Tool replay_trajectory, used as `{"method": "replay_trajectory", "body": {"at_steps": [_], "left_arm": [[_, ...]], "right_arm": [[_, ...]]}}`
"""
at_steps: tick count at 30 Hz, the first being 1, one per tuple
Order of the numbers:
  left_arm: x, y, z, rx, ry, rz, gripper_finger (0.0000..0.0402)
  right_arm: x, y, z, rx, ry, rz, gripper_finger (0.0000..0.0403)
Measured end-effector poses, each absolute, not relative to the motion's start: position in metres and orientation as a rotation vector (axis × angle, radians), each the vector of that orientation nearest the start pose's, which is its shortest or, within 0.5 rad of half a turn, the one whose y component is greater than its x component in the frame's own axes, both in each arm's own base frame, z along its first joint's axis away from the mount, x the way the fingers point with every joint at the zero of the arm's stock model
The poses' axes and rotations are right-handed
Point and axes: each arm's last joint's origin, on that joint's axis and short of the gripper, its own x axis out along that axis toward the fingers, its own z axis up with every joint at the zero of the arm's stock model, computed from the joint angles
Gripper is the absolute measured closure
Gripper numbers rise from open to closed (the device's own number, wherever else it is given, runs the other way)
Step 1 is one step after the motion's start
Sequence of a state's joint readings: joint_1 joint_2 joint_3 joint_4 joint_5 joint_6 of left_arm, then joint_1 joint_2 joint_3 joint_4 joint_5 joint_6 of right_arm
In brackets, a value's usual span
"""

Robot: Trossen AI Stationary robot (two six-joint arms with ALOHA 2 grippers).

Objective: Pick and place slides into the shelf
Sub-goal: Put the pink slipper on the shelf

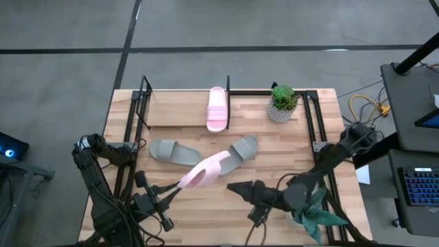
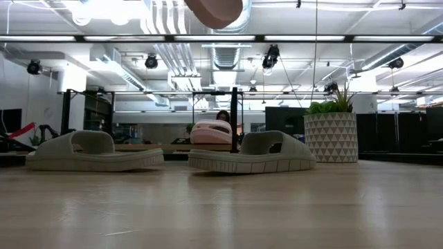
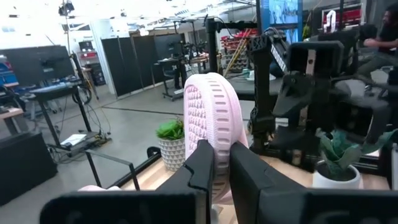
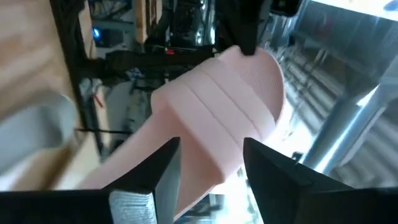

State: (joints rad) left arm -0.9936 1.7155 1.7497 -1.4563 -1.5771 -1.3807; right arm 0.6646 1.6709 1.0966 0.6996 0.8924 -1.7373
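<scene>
One pale pink slide (image 1: 208,170) is in the air above the table's near middle, and it shows at the top of the low view (image 2: 214,10). My left gripper (image 1: 180,184) is shut on its near-left end. My right gripper (image 1: 232,185) is open just right of it, with its fingers on either side of the slide (image 4: 217,118) in the right wrist view. I cannot tell whether they touch it. The second pink slide (image 1: 217,108) lies flat on the shelf (image 1: 178,106). Two grey-green slides (image 1: 174,151) (image 1: 243,149) rest sole-down on the table. My left gripper pinches the pink slide's near-left end (image 3: 217,152) between its two fingers, one finger (image 3: 200,165) on the ribbed sole and the other on the opposite face. It comes from the table's near-left, about level. The slide is lifted clear and sticks out beyond the fingertips toward the far right.
A potted plant (image 1: 282,103) in a patterned white pot stands at the shelf's right end. A second green plant (image 1: 317,216) sits by the table's near right corner, under my right arm. The shelf's black uprights (image 1: 145,90) rise along the far edge.
</scene>
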Motion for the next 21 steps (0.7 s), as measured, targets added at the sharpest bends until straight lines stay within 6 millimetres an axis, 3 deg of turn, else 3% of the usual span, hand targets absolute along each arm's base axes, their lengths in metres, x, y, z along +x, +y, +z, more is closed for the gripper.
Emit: {"method": "replay_trajectory", "body": {"at_steps": [8,21], "left_arm": [[0.195,-0.246,0.368,-0.001,-0.001,0.577,0.0392],[0.198,-0.251,0.371,-0.073,0.001,0.57,0.0392]], "right_arm": [[0.32,0.195,0.297,-1.752,0.097,-0.283,0.0254],[0.325,0.188,0.298,-1.792,0.106,-0.293,0.0257]]}}
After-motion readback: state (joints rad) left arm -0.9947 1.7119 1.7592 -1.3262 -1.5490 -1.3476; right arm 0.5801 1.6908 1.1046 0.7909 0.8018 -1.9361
